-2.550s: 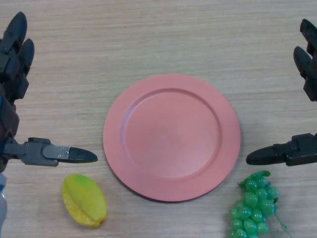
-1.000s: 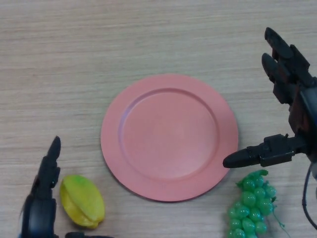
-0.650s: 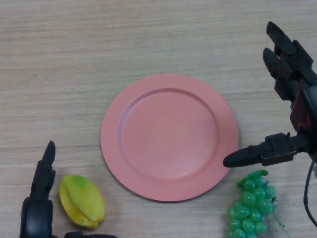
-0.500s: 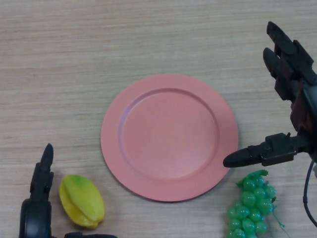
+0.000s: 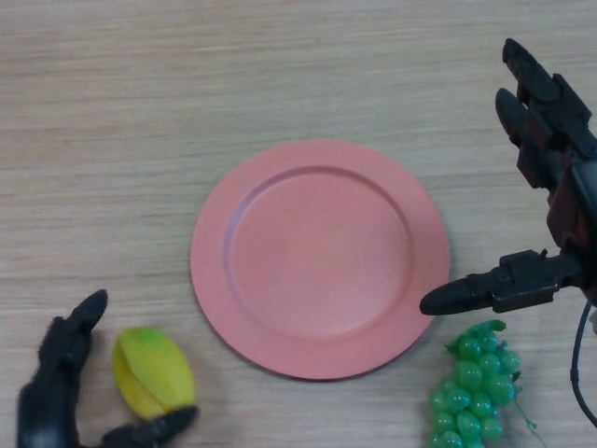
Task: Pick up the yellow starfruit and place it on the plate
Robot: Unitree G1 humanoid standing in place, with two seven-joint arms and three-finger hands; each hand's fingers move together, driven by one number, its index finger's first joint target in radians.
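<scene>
The yellow starfruit (image 5: 152, 372) lies on the wooden table at the bottom left, just outside the rim of the pink plate (image 5: 319, 257). My left hand (image 5: 54, 385) comes up from the bottom left corner and cups the fruit: its fingers curve along the fruit's left side and its thumb lies under the lower edge. The fruit still rests on the table. My right hand (image 5: 552, 177) hovers at the right edge with fingers straight and its thumb stretched toward the plate's rim, holding nothing.
A bunch of green grapes (image 5: 474, 385) lies at the bottom right, just below my right thumb and close to the plate's rim.
My left hand dropped from the upper left to the bottom left corner and has now curled its fingers and thumb in around the starfruit. My right hand moved inward, then stayed still.
</scene>
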